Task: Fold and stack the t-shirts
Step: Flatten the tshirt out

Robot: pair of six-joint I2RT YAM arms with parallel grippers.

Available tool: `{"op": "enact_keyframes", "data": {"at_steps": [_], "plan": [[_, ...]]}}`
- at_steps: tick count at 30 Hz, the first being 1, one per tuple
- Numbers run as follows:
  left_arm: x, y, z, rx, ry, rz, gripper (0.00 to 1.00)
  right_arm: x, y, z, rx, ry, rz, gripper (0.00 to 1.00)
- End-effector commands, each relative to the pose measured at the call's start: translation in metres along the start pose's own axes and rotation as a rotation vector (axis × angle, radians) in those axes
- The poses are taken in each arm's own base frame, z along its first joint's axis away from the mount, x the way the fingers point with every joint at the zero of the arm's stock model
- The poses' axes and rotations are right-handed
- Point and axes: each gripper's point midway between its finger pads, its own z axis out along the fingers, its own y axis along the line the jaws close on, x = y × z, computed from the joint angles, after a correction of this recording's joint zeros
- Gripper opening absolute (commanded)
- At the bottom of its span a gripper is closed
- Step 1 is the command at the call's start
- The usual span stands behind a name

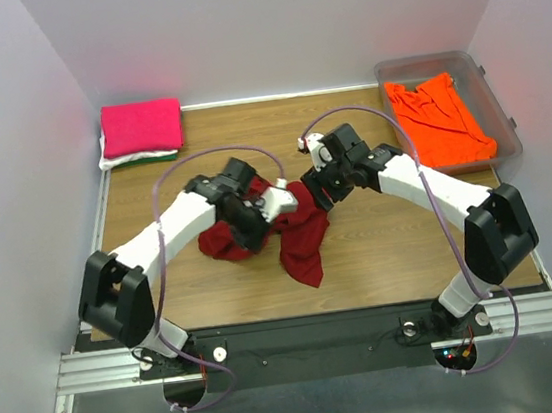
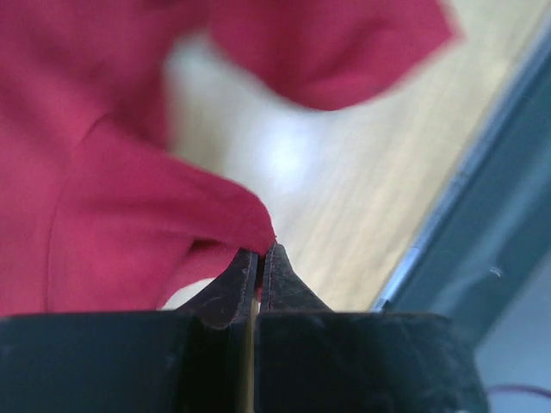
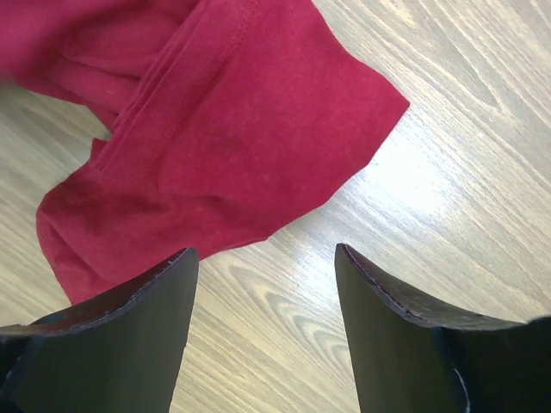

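Observation:
A dark red t-shirt (image 1: 300,236) lies crumpled in the middle of the table. My left gripper (image 1: 255,216) is shut on an edge of it; the left wrist view shows the cloth (image 2: 129,224) pinched at the fingertips (image 2: 263,251). My right gripper (image 1: 316,183) is open and empty just above the shirt's upper right part; its wrist view shows the shirt's hem (image 3: 232,138) ahead of the spread fingers. A folded hot pink t-shirt (image 1: 141,127) lies on white and green ones at the back left. A bright orange t-shirt (image 1: 438,118) lies in the tub.
The clear plastic tub (image 1: 488,90) stands at the back right corner. White walls close in the left, back and right sides. The wooden table (image 1: 391,243) ends in a metal rail at the near edge.

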Motion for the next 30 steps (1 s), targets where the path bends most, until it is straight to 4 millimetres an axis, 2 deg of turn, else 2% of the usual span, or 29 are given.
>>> {"op": "enact_keyframes", "data": {"at_steps": [1,2,3,5,6,8,9,12,13,14,17,19,23,25,26,27,28,30], "plan": [[-0.011,-0.046,0.011,0.179,0.025,0.088,0.43,-0.015,0.001,-0.023,-0.031,-0.071,-0.052,0.71],[-0.011,-0.044,0.009,0.182,0.011,0.081,0.43,-0.014,0.004,-0.024,-0.051,-0.071,-0.064,0.71],[-0.011,-0.041,0.005,0.175,-0.008,0.078,0.56,-0.011,0.012,-0.026,-0.101,-0.070,-0.094,0.69],[-0.002,-0.036,0.000,0.164,-0.019,0.067,0.62,-0.008,0.023,-0.029,-0.162,-0.074,-0.122,0.67],[0.002,-0.027,-0.008,0.129,-0.042,0.050,0.63,-0.008,0.028,-0.030,-0.192,-0.078,-0.134,0.66],[0.015,-0.013,-0.011,0.094,-0.053,0.004,0.65,-0.007,0.045,-0.031,-0.298,-0.091,-0.159,0.62],[0.022,0.006,-0.019,0.050,-0.081,-0.034,0.65,-0.010,0.054,-0.032,-0.350,-0.101,-0.165,0.60],[0.040,0.034,-0.032,-0.011,-0.091,-0.104,0.66,-0.016,0.074,-0.025,-0.384,-0.114,-0.208,0.56],[0.047,0.043,-0.032,-0.030,-0.084,-0.131,0.66,-0.016,0.087,-0.018,-0.394,-0.110,-0.243,0.54],[0.060,0.055,-0.034,-0.068,-0.054,-0.167,0.66,-0.017,0.094,-0.015,-0.397,-0.111,-0.261,0.52],[0.089,0.064,-0.025,-0.060,0.009,-0.211,0.66,-0.015,0.126,-0.003,-0.433,-0.104,-0.318,0.50],[0.100,0.074,-0.019,-0.068,0.020,-0.232,0.66,-0.010,0.144,0.005,-0.435,-0.101,-0.364,0.50],[0.114,0.088,-0.006,-0.051,0.032,-0.293,0.67,0.009,0.160,0.033,-0.428,-0.072,-0.417,0.50],[0.119,0.090,0.002,-0.023,0.045,-0.324,0.57,0.010,0.171,0.042,-0.408,-0.084,-0.455,0.50],[0.114,0.092,0.001,-0.005,0.025,-0.326,0.49,0.013,0.174,0.046,-0.404,-0.087,-0.476,0.50],[0.113,0.095,0.000,0.010,0.016,-0.338,0.30,0.016,0.176,0.053,-0.393,-0.082,-0.492,0.50],[0.113,0.088,0.002,0.071,0.012,-0.368,0.22,0.013,0.181,0.057,-0.370,-0.108,-0.523,0.50],[0.102,0.094,-0.007,0.095,-0.028,-0.379,0.04,0.009,0.186,0.063,-0.356,-0.129,-0.551,0.50]]}}
